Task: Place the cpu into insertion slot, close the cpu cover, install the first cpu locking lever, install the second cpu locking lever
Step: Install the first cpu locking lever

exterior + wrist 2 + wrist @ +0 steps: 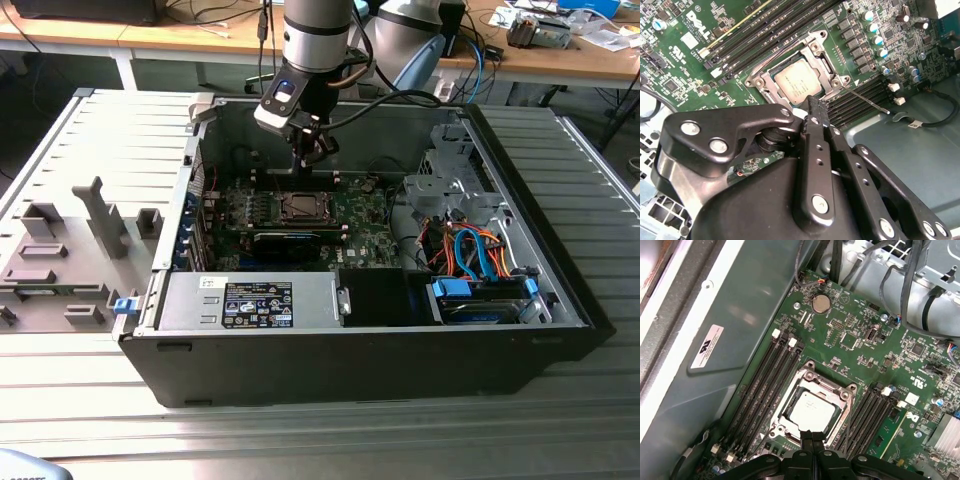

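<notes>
Hanging over the board (365, 228) in the upper middle of the exterior view, the gripper (318, 160) has its fingers (806, 441) pressed together with nothing between them. In both wrist views the fingertips sit at one edge of the cover (840, 392); whether they touch it cannot be told. The cpu (812, 412) lies flat in the slot (776, 427), its pale face showing through the cover's window, and the cover lies down around it. In the second wrist view a thin lever (867, 101) angles out from the cover's corner across the black memory slots (860, 102). Rows of memory slots run along both sides of the slot. The board lies in the open case (350, 365), which fills the centre of the exterior view. The case rests on a ridged grey table (110, 130), with grey fixtures (100, 215) toward the exterior view's left.
</notes>
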Action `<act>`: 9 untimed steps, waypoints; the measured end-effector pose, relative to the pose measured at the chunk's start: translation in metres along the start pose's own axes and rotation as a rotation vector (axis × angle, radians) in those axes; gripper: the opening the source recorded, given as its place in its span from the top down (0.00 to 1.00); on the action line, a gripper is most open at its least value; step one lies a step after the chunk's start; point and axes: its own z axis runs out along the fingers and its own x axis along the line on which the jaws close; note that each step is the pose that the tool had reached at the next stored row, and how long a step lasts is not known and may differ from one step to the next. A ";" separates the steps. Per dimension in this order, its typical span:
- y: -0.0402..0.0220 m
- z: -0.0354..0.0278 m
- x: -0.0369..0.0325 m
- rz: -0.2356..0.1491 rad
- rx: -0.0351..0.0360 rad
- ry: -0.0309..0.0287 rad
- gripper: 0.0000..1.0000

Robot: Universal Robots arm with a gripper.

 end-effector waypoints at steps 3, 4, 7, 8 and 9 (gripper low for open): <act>0.0000 0.0000 0.0000 -0.002 0.0000 0.0000 0.89; 0.0000 0.0000 0.0000 -0.002 0.0001 0.0000 0.89; 0.0000 0.0000 0.0000 -0.004 0.0001 -0.0001 0.89; 0.0000 0.0000 0.0000 -0.005 0.0001 -0.0001 0.89; 0.0000 0.0000 0.0000 -0.005 0.0001 -0.0001 0.89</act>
